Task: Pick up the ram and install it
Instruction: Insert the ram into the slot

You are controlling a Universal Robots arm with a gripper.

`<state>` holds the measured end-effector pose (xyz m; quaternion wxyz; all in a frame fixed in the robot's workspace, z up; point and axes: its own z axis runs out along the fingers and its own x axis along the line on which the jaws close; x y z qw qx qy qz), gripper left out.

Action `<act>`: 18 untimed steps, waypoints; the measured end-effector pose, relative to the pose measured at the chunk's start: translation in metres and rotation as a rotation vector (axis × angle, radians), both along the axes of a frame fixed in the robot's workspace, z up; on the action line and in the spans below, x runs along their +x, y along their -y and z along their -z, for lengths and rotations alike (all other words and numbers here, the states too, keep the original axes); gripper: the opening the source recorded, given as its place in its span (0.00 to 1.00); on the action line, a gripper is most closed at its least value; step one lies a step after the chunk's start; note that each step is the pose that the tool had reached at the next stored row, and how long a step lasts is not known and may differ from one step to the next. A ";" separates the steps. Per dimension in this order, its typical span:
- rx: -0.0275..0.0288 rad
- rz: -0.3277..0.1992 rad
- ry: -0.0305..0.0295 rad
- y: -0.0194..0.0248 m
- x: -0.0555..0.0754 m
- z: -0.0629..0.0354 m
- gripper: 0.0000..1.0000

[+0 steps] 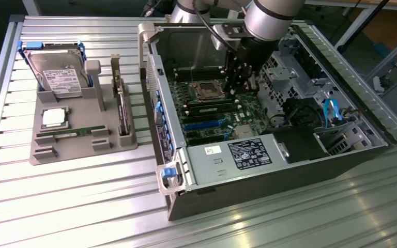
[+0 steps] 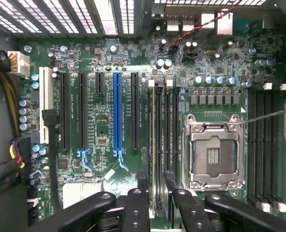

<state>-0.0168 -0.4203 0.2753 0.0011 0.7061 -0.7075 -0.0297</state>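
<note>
At the exterior view's left, a grey tray (image 1: 81,151) lies on the slatted metal table (image 1: 60,206). A hard drive (image 1: 57,72) stands propped at the tray's far end. Nearer lie a square silver processor chip (image 1: 54,118) and a spare green memory stick (image 1: 67,133), which stands on edge in its cradle. An expansion card (image 1: 120,108) stands on edge along the tray's right side.

Right of the tray the computer case (image 1: 254,199) lies open with its motherboard (image 1: 205,121) facing up. The power supply (image 1: 247,152) sits at its near end.

The arm (image 1: 274,15) comes down from the far side into the case. The gripper (image 1: 242,93) is low over the board, just right of the processor socket (image 1: 205,92) in the exterior view.

In the wrist view the ram (image 2: 155,140) shows edge-on as a thin pale strip. It runs along the memory slot that lies between the processor socket (image 2: 213,154) and the blue expansion slot (image 2: 117,111) (the slot farthest from the socket in that bank). The gripper (image 2: 155,180) straddles the ram's nearer end, with one dark fingertip (image 2: 142,180) close on each side. Its jaws are parted and do not clamp the stick. How deep the ram sits in the slot cannot be told.
</note>
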 end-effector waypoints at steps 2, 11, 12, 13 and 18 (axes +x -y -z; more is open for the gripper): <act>-0.0001 0.000 0.0000 0.0000 0.000 -0.0050 0.26; -0.0001 0.000 0.0000 0.0000 0.000 -0.0376 0.26; -0.0001 0.000 0.0000 0.0000 0.000 -0.0404 0.26; -0.0001 0.000 0.0000 0.0000 0.000 -0.0420 0.26; -0.0001 0.000 0.0000 0.0000 0.000 -0.0545 0.26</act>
